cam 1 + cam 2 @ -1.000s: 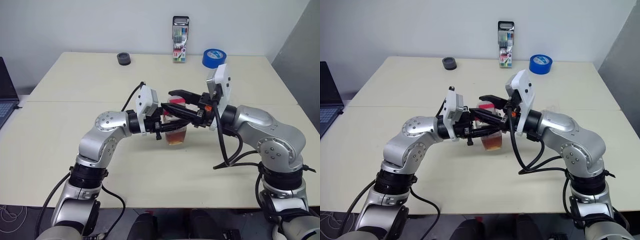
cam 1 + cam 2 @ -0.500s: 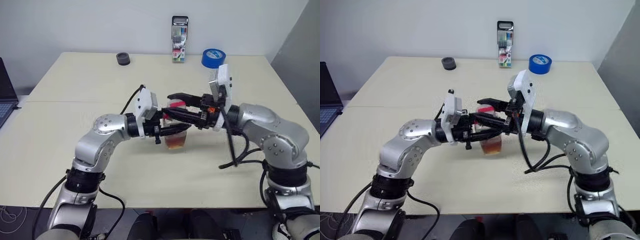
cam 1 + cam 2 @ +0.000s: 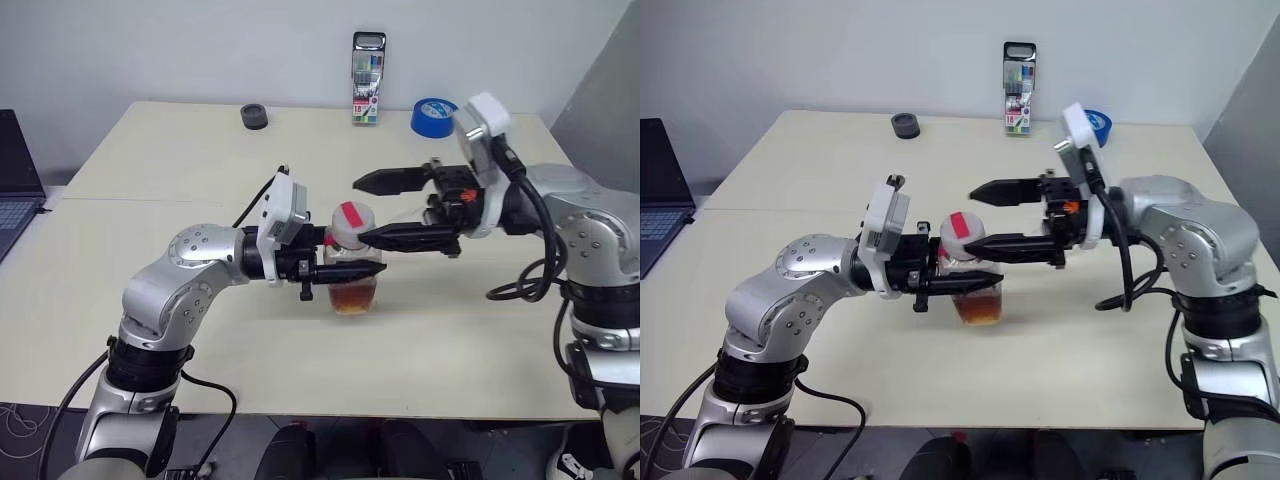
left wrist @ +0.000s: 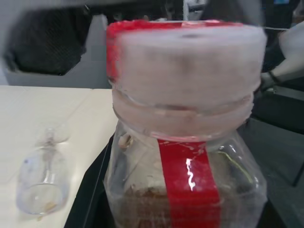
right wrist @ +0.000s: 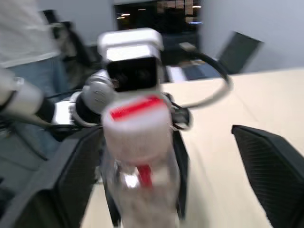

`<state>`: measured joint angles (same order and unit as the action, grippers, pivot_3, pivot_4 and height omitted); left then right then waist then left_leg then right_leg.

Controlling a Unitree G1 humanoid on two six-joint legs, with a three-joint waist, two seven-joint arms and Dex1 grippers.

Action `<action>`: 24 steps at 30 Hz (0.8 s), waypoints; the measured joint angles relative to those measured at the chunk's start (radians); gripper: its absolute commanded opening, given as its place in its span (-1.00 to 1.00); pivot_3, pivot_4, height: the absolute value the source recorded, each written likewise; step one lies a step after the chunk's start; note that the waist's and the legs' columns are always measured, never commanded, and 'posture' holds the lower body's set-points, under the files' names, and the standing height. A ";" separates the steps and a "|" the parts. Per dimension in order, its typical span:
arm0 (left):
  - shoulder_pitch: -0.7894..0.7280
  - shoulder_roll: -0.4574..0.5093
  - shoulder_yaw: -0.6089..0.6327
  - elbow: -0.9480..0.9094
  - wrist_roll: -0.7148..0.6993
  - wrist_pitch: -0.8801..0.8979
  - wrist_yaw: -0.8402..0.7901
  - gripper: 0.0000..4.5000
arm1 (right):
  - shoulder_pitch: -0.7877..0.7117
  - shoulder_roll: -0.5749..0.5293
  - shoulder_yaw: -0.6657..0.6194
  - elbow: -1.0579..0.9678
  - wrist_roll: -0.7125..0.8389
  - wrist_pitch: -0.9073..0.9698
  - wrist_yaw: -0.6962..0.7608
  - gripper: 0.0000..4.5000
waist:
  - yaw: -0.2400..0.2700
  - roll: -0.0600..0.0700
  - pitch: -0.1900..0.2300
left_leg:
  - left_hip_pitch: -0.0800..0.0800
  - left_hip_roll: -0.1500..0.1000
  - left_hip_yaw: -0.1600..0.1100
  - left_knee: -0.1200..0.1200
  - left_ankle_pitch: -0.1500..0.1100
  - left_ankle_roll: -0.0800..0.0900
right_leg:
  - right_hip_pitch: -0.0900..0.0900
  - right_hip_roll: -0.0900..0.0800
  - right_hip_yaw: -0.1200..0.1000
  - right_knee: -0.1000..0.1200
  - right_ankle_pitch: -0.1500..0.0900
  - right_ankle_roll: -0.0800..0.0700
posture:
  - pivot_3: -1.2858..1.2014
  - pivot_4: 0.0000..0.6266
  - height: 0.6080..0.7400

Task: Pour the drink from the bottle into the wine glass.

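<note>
My left gripper (image 3: pixel 335 268) is clamped tight on the bottle (image 3: pixel 352 262), holding it upright well above the table (image 3: pixel 150 240) near the middle of the view, roughly at the centre of the dial. The cap (image 3: pixel 351 222) is on, pale with a red strip across its top, and the drink (image 3: pixel 353 296) sits reddish-brown in the lower part of the bottle. My right gripper (image 3: pixel 385 208) stands at about two o'clock from the bottle, pointing level toward my left, its two black fingers (image 3: pixel 390 180) spread wide with nothing between them; the lower finger reaches close beside the cap, the upper one is well above and apart from it. From my left wrist I see the wine glass (image 4: pixel 42 178) on the table past the bottle, clear and colourless; whether it is upright or tipped I cannot tell. Far across the table, around twelve o'clock, stands a marker pack (image 3: pixel 367 78), a blue tape roll (image 3: pixel 432 115) at one o'clock, a small dark round object (image 3: pixel 254 116) at eleven. A laptop (image 3: pixel 15 195) sits at nine o'clock.
</note>
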<state>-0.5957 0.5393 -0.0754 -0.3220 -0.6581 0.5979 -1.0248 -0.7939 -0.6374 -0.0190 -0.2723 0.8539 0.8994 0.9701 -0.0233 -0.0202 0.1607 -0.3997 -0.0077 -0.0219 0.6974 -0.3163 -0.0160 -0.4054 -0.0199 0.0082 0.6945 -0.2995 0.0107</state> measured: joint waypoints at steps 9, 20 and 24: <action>0.001 -0.019 -0.003 0.064 0.047 -0.041 0.011 -0.21 | 0.115 0.091 -0.067 -0.246 0.064 0.056 -0.322 0.98 | -0.006 0.000 0.000 | 0.000 0.000 0.000 0.000 0.001 -0.001 | -0.001 0.000 0.001 0.002 0.000 0.000 | 0.03 -0.52 1.00; -0.018 -0.042 -0.021 0.095 0.068 -0.059 0.010 -0.21 | 0.104 0.183 0.023 -0.259 0.000 0.005 -0.448 0.98 | -0.006 0.000 0.000 | 0.000 0.000 0.000 0.000 0.001 -0.002 | -0.001 0.001 0.001 0.002 0.000 0.000 | 0.03 -0.52 1.00; -0.018 -0.042 -0.022 0.095 0.068 -0.059 0.010 -0.21 | 0.102 0.183 0.027 -0.225 -0.021 -0.016 -0.445 0.98 | -0.006 0.000 0.000 | 0.001 0.000 0.000 0.000 0.001 -0.002 | -0.001 0.001 0.001 0.002 0.000 0.000 | 0.03 -0.52 1.00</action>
<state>-0.6138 0.4972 -0.0970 -0.2272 -0.5897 0.5388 -1.0150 -0.6920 -0.4544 0.0083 -0.4970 0.8334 0.8838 0.5247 -0.0293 -0.0199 0.1609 -0.3991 -0.0077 -0.0215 0.6976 -0.3152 -0.0178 -0.4060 -0.0193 0.0089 0.6962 -0.2995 0.0107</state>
